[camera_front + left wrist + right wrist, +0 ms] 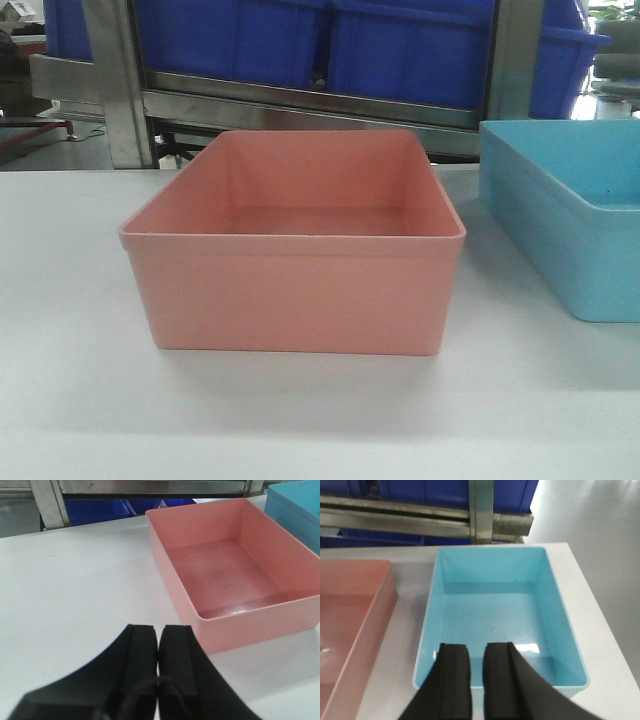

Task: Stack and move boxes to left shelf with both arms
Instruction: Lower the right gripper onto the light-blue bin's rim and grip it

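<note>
Both bins are on the table (70, 380), not stacked. The pink bin (295, 290) sits around the middle, pushed toward the far edge, upright and with nothing in it. The blue bin (580, 240) is just to its right, up in the far right corner, also with nothing inside. There's a strip of bare table between the two, so they're side by side but not touching.

The left gripper (158, 635) is over bare table off the pink bin's near left corner. Its fingers are pressed together with only a hairline between them, and it's holding nothing. The right gripper (477, 652) lines up with the near end of the blue bin in the wrist view. Its fingers are a little apart, with a narrow slot and nothing in it. I can't tell whether the tips touch the rim or are just above it.

Past the far edge there's a steel frame (115, 90) with dark blue crates (400, 50) in it.
</note>
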You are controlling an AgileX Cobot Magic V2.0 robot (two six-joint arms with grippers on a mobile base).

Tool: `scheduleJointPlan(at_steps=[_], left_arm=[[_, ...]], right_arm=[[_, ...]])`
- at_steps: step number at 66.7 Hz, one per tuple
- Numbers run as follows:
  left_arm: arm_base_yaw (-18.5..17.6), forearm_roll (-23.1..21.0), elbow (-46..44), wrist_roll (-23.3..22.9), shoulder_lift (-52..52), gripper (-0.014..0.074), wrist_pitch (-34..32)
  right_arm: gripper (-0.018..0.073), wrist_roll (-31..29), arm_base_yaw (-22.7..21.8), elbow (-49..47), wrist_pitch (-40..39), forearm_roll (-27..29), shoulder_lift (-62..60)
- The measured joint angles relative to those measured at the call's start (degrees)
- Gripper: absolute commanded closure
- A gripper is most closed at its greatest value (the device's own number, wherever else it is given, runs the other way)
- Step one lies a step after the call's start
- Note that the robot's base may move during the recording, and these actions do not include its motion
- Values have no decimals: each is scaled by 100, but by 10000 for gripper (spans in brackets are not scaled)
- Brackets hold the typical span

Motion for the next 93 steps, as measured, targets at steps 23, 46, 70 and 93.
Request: scheduleJointPlan(at_steps=[23,46,70,93], left_arm=[[0,0,0,0,0,603,0],[0,0,0,0,0,603,0],[0,0,0,0,0,603,0],[0,0,0,0,0,603,0]], right_arm=[[-62,-9,-112,-1847,1496,-475,2240],[-62,-1215,-1472,-3456,2826,-69,4042],[-62,-2823,-1940,-4265,2034,713,6022],[-62,-2887,-1951,-4275,944,740,7341]])
